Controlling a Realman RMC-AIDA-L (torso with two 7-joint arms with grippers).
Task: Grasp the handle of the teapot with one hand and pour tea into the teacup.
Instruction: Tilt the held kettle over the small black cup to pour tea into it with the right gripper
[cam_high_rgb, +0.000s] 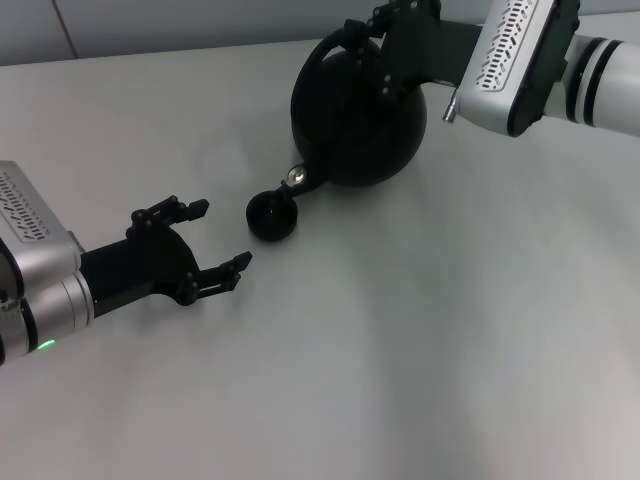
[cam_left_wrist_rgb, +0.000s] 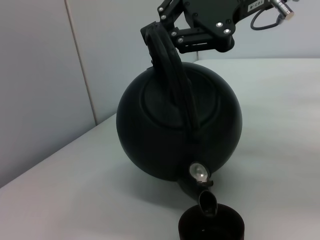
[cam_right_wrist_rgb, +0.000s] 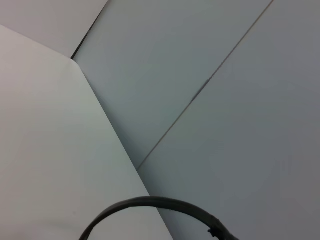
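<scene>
Right gripper (cam_high_rgb: 365, 40) clamped on the handle (cam_high_rgb: 322, 55) of the teapot (cam_high_rgb: 360, 120), fingers (cam_left_wrist_rgb: 167, 25) closed around the hoop near its top. In the left wrist view the fingers grip the handle (cam_left_wrist_rgb: 172, 70) from the side away from the spout.

Teapot tipped hard toward the teacup (cam_high_rgb: 272, 215): lid side facing the camera in the left wrist view, spout (cam_high_rgb: 300, 182) pointing down and toward the cup. Long axis from handle top to spout running roughly diagonal, handle high and back, spout low and forward. Spout tip (cam_left_wrist_rgb: 207, 202) directly over the teacup (cam_left_wrist_rgb: 212, 225), just above the rim or at it; cannot tell if touching. No visible stream.

Whether the teapot's belly touches the surface (cam_high_rgb: 420, 330) unclear.

Left gripper (cam_high_rgb: 218, 238) idle beside the teacup, on the side away from the teapot, fingers (cam_high_rgb: 185, 210) spread wide, holding nothing, near the cup but apart from it.

Room: teacup sits between left gripper and teapot, tight gap on both sides. Broad bare surface on the near side of the teacup and out past the teapot under the right arm. Far edge of the surface just behind the teapot, wall panels (cam_left_wrist_rgb: 40, 75) beyond. Right wrist view: only wall, a slice of surface and the teapot's dark curved handle (cam_right_wrist_rgb: 150, 207).
</scene>
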